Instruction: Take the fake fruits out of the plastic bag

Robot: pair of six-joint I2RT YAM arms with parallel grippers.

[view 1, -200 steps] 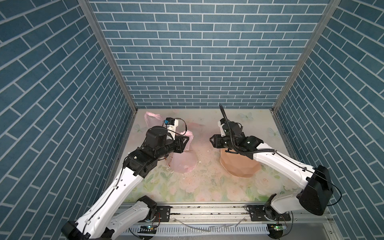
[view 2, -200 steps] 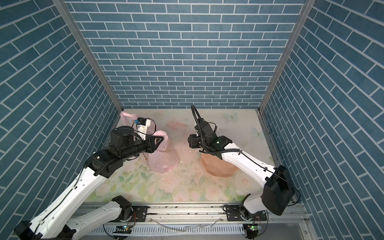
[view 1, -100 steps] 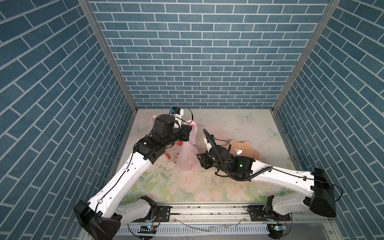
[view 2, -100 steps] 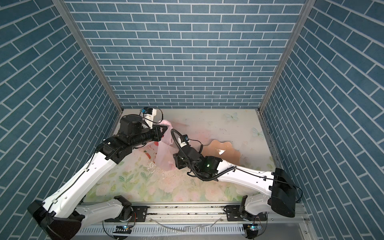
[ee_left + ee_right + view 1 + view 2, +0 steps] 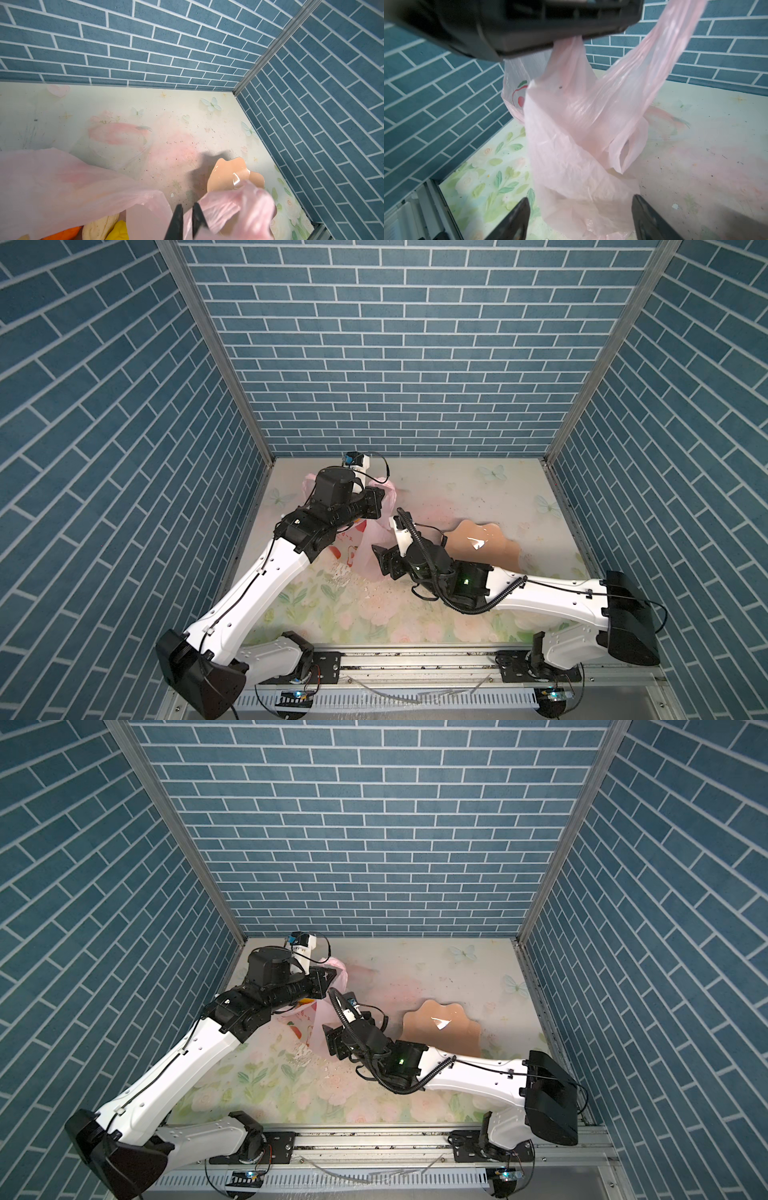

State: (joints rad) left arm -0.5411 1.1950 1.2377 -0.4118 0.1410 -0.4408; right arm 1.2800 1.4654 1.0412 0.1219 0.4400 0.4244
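Note:
The plastic bag (image 5: pixel 368 539) (image 5: pixel 316 1029) hangs upright, pale pink with red prints, its base resting on the floral mat. My left gripper (image 5: pixel 383 498) (image 5: pixel 188 207) is shut on the bag's handle and holds it up. The open mouth of the bag (image 5: pixel 62 182) shows fake fruits inside: an orange one (image 5: pixel 66 232), a cream lump (image 5: pixel 101 226) and a yellow one (image 5: pixel 119 230). Well above the mat, at the bag's side, my right gripper (image 5: pixel 376 556) (image 5: pixel 580 205) stands open, one finger on each side of the bag's folds (image 5: pixel 581 149), gripping nothing.
A peach scalloped bowl (image 5: pixel 482 543) (image 5: pixel 440 1029) (image 5: pixel 232 176) sits empty just right of the right wrist. Blue brick walls enclose the mat on three sides. White crumbs (image 5: pixel 343 572) lie on the mat in front of the bag.
The left gripper has shut on the bag's handle and raised it toward the back. The right arm swung from above the bowl across to the bag's side, its jaws opening wider.

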